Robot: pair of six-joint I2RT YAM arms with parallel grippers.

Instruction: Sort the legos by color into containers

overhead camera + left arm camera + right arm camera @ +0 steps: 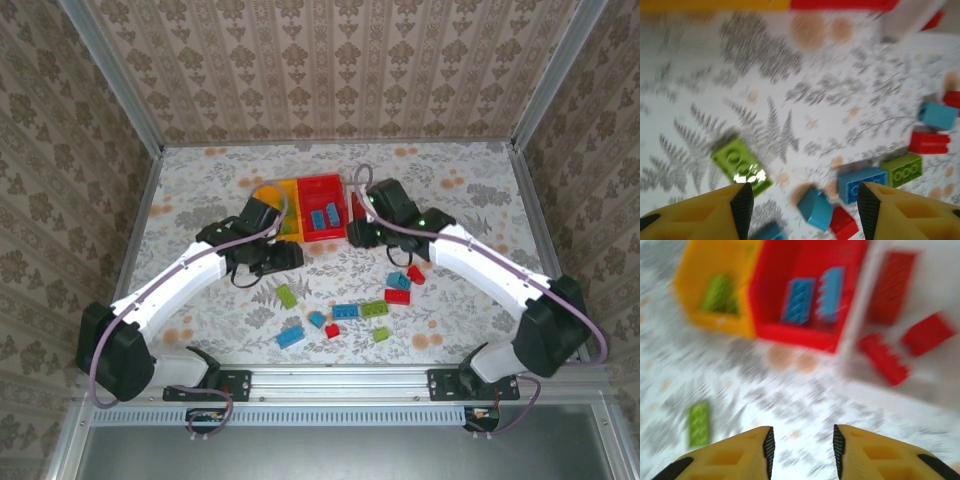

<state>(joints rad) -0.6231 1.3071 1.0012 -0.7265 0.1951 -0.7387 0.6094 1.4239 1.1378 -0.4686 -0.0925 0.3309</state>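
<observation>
A: Fern-print table (200, 190), matte and flat. Left claw (805, 212) spread wide, nothing held. Green brick (742, 167) just ahead of its left finger (742, 206), off-centre from the gap. Glossy, studded, long axis slanting up-left to down-right in the wrist view.
B: Closer to which arm?
A: Left. Right claw (802, 450) parted, empty, facing red bin (795, 335).
B: Destination?
A: Probably yellow bin (727, 326), hard-walled, green pieces (720, 292) inside. Sideways shift and wrist twist likely needed.

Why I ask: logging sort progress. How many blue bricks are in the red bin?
2, side by side in the red bin: the left brick and the right brick, seen from the right wrist. Blur may hide others.
</observation>
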